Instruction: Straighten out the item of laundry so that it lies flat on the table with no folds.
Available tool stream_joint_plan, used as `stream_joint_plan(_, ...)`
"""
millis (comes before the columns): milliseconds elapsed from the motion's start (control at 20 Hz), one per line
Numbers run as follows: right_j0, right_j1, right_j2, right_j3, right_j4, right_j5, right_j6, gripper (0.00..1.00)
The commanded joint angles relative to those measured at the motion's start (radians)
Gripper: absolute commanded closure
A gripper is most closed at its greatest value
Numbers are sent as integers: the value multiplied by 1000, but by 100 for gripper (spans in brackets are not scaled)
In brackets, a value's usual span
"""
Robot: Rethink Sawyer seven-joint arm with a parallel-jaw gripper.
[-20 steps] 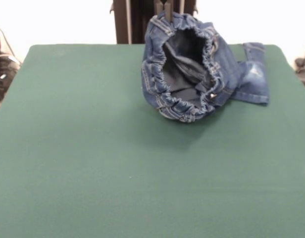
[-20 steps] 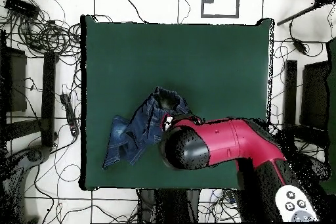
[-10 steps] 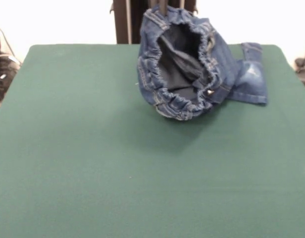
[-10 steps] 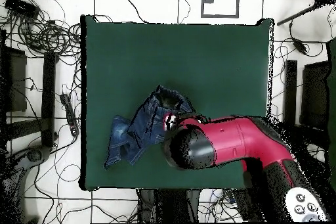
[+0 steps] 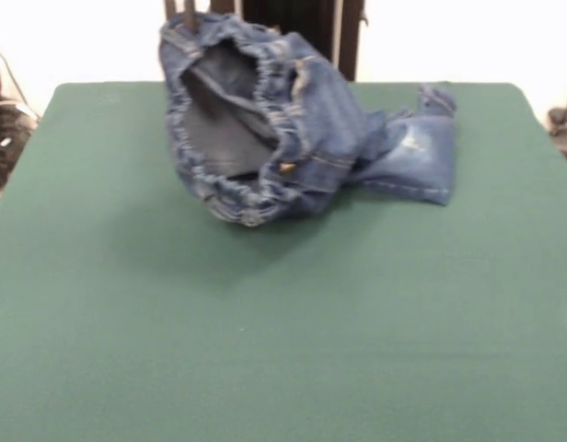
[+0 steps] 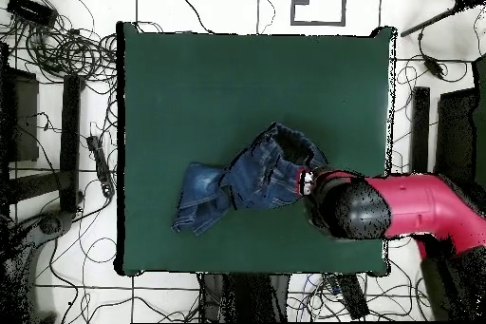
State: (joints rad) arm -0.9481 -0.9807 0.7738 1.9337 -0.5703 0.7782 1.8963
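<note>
Hand: my hand [image 5: 179, 11] shows in the front view only as dark finger tips at the top edge, pinched on the top of the waistband and holding it up; the overhead view hides it under my wrist.
Arm: my red and black arm [image 6: 418, 211] reaches in over one short side of the table; its rounded black end sits right above the lifted waistband.
Jeans, place: the jeans [image 5: 293, 129] hang straight down from my hand, the lower rim of the waist clear of the table [image 5: 265, 350] below the hand, the legs trailing away from it across the felt.
Jeans, shape: the waist gapes as a wide oval toward the front camera, so the darker inside shows; the rest is bunched and creased, not flat.
Waistband: gathered elastic [image 5: 274, 87] puckered in small ruffles all round the opening, with a small metal button [image 5: 286, 168] on the rim below my hand.
Legs: one leg end [image 5: 414, 157] lies folded well away from my hand, with a faded whitish patch.
Cloth: dark blue denim, lighter stitching along the seams.
Table top: plain dark green, matte and felt-like, with rounded corners.
</note>
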Motion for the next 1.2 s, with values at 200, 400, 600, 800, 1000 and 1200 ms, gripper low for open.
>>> stream_joint_plan(200, -9, 103, 87, -129, -91, 117, -438, 100)
stream_joint_plan(400, -4, 124, 78, -159, -98, 125, -456, 100)
stream_joint_plan(600, -12, 139, 79, -191, -97, 144, -495, 100)
stream_joint_plan(800, -15, 161, 80, -237, -100, 171, -540, 100)
stream_joint_plan(1000, -23, 188, 89, -268, -104, 169, -571, 100)
stream_joint_plan(1200, -34, 202, 95, -278, -101, 157, -570, 0)
